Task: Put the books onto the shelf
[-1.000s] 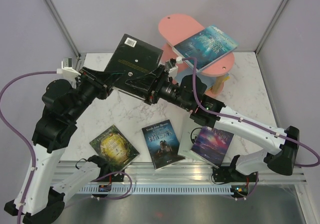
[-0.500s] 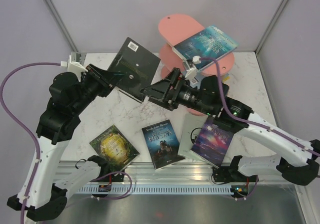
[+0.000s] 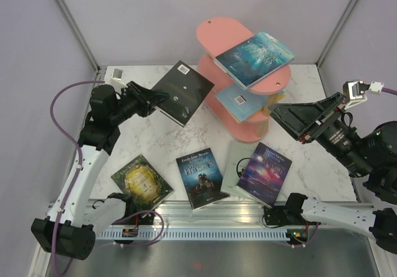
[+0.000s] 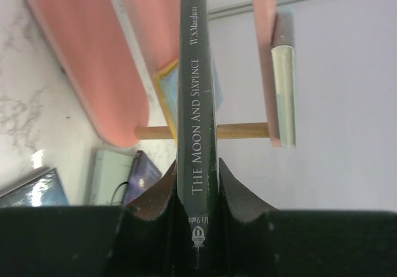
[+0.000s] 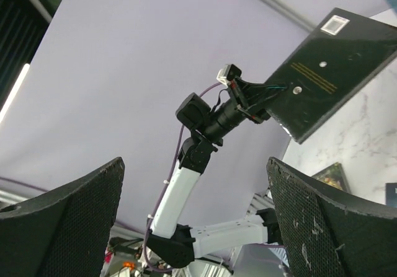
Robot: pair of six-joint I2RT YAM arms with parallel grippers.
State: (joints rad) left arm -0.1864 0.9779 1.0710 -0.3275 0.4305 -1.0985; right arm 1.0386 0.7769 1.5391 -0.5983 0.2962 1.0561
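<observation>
My left gripper [image 3: 156, 97] is shut on the spine end of a dark grey book [image 3: 185, 92], which it holds in the air to the left of the pink shelf [image 3: 214, 32]. In the left wrist view the jaws [image 4: 197, 190] pinch the spine [image 4: 197, 91], with the shelf boards [image 4: 80, 60] beyond. A teal-blue book [image 3: 254, 57] lies on the top board and a light blue one [image 3: 243, 101] on the middle board. My right gripper [image 3: 286, 112] stands open and empty right of the shelf; its fingers [image 5: 62, 227] frame my left arm far off.
On the table near the front lie a green-gold book [image 3: 141, 181], a dark blue book [image 3: 200, 176], a purple galaxy book [image 3: 265, 171] and a pale grey-white book [image 3: 234, 162] partly under it. Grey walls close the back and sides.
My right gripper has opened, let go of the dark grey book and drawn back to the right. The left arm keeps the book, which now sits lower.
</observation>
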